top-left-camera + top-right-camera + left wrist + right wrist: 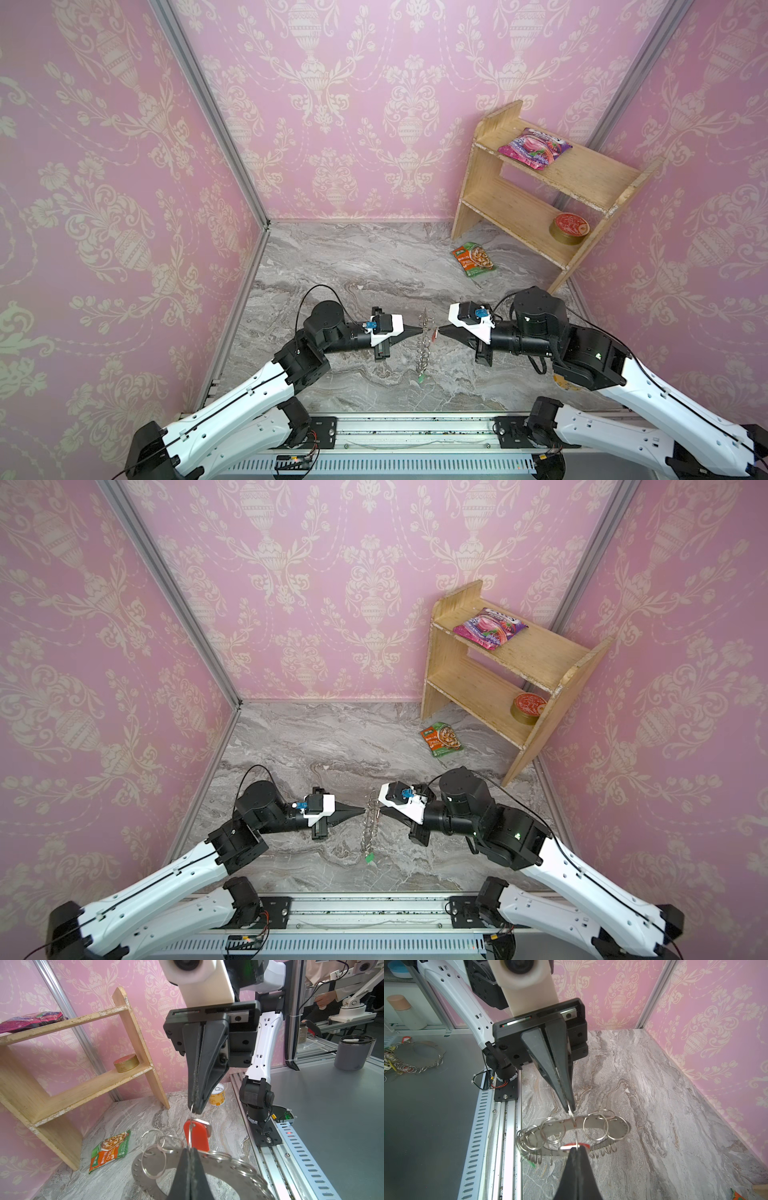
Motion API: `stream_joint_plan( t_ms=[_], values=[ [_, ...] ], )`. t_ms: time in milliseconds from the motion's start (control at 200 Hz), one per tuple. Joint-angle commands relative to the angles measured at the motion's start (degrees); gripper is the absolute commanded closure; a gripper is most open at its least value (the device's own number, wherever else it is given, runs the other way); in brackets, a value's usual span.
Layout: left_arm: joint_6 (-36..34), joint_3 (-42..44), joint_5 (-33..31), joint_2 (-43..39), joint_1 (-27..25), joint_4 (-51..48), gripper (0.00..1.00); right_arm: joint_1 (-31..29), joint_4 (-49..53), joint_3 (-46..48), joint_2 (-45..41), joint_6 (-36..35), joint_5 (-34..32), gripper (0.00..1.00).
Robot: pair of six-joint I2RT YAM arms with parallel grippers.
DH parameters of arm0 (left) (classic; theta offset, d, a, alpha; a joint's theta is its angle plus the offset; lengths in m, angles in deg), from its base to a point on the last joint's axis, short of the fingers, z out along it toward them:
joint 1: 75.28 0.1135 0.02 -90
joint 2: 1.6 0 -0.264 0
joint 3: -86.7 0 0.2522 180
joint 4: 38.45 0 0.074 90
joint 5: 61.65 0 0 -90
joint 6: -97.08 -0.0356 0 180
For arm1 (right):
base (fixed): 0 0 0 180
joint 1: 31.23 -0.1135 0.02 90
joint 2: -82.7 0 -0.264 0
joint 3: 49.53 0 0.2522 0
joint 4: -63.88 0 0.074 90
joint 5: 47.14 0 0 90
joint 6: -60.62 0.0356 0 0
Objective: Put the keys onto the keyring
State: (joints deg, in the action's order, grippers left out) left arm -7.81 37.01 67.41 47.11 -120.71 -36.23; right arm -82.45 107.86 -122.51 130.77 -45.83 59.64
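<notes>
The keyring [424, 353] stands upright on edge over the desk [353, 257], midway along its front edge and near it; whether its lower rim clears the marble I cannot tell. The left gripper [417, 330] has its jaws closed tight on a wire loop at the ring's upper rim. Tip to tip with it, the right gripper [441, 331] has its jaws pinched shut on the thin wire ring of the red-tagged key [196, 1136], hanging just beside the keyring. The green-tagged key [422, 379] dangles from the rim toward the front edge. Bare desk lies open to the back edge; a wooden shelf [519, 216] fills the back right corner, a food packet [473, 259] at its foot.
</notes>
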Motion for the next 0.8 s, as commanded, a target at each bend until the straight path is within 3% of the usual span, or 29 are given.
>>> stream_joint_plan(
  t_ms=[0,796],
  values=[
    [0.00,0.50,-0.97,-1.07,0.38,3.82,1.00,0.33,-1.13,0.63,0.35,1.18,1.49,1.00],
    [0.92,0.12,1.32,-0.14,0.25,4.04,1.00,1.19,-3.16,-0.19,1.67,1.81,2.59,1.00]
  ],
)
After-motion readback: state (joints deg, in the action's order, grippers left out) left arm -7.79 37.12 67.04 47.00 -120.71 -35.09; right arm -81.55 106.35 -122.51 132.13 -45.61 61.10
